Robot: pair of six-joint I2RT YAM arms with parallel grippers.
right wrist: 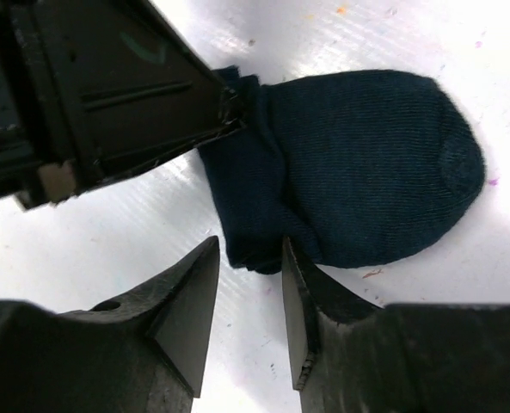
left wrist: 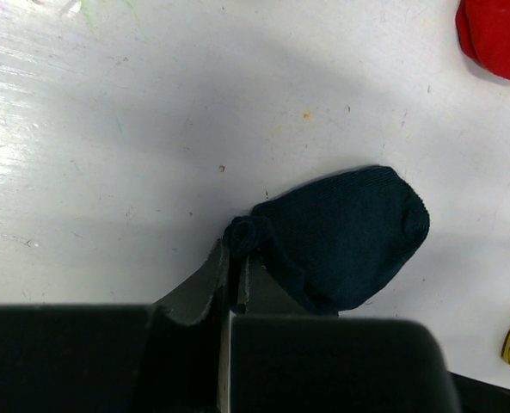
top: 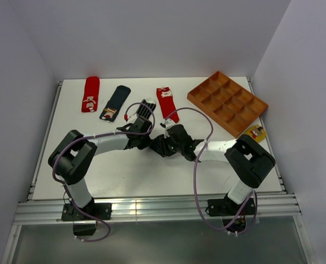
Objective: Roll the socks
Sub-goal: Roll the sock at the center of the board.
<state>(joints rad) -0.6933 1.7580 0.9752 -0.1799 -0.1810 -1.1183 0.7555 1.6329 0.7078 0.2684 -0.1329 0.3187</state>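
The plain navy sock (left wrist: 349,237) lies partly folded on the white table. My left gripper (left wrist: 236,245) is shut on a bunched corner of it. In the right wrist view the same navy sock (right wrist: 366,163) sits just ahead of my right gripper (right wrist: 250,254), which is open. Its folded edge reaches the fingertips (right wrist: 291,258) and nothing is clamped. From above, both grippers, left (top: 146,140) and right (top: 164,144), meet at mid-table and hide this sock. Behind them lie a red sock (top: 90,93), a navy patched sock (top: 115,103), a striped sock (top: 146,108) and a second red sock (top: 166,103).
A wooden compartment tray (top: 227,102) stands at the back right. A mustard yellow sock (top: 255,132) lies by the right arm's elbow. Grey walls close in the table on three sides. Purple cables loop over both arms.
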